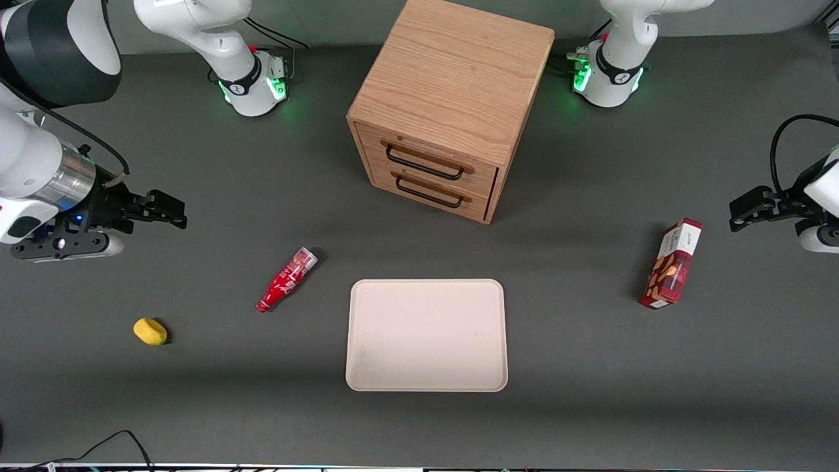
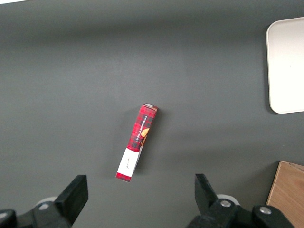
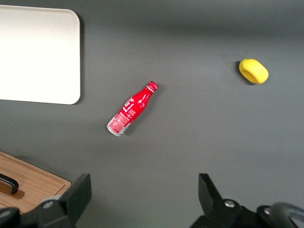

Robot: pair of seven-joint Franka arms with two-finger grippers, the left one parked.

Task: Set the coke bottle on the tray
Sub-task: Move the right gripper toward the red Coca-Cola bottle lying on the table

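On the dark grey matte surface [image 1: 590, 406], the slim red coke bottle [image 1: 286, 279] is lying beside the flat beige rectangular tray [image 1: 427, 335]; the hand [image 1: 172, 214] is hovering well apart, fingers spread, arm cut off.

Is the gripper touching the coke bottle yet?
Apart. The front view shows the open gripper raised toward the working arm's end, with bare table between it and the lying coke bottle.
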